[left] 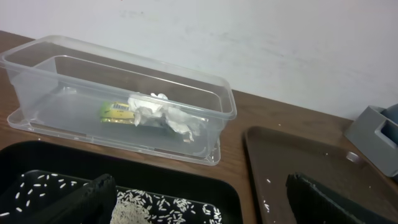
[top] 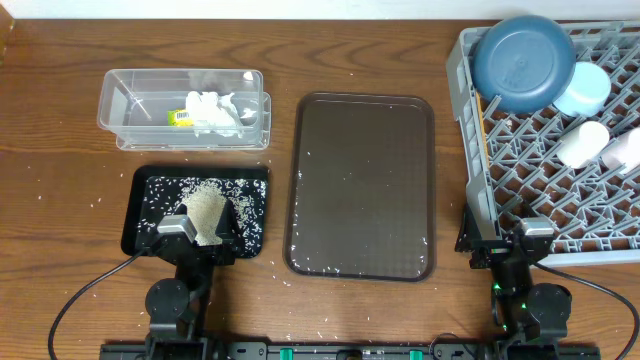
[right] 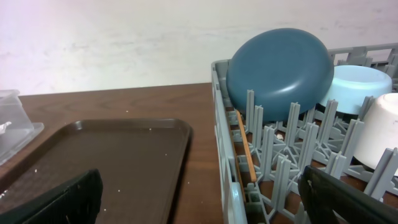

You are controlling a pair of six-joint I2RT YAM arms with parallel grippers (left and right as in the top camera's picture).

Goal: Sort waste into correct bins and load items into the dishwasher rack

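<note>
Fingers [left: 90, 200] by rice [left: 142, 206]; wrapper [left: 116, 111] print illegible

Clear box [top: 125, 100] with a yellow-green wrapper [top: 180, 117] and a white napkin [top: 215, 112]. White rice [top: 208, 210] speckles the black tray [top: 133, 230]. The serving tray [top: 362, 180] is plain brown, and the table [top: 60, 170] is brown wood-grain. The grey lattice rack [top: 530, 165] has a dark-blue plate [top: 523, 62], a light-blue bowl [top: 583, 88], 2 white cups [top: 583, 143] and tan chopsticks [right: 245, 152].

Wrapper [top: 180, 117] and napkin [top: 216, 112] lie in the clear box [top: 114, 100], rice [top: 207, 211] in the black tray [top: 130, 235]. Plate [top: 523, 62], bowl [top: 584, 88], cups [top: 583, 143] occupy the rack [top: 530, 182].
</note>
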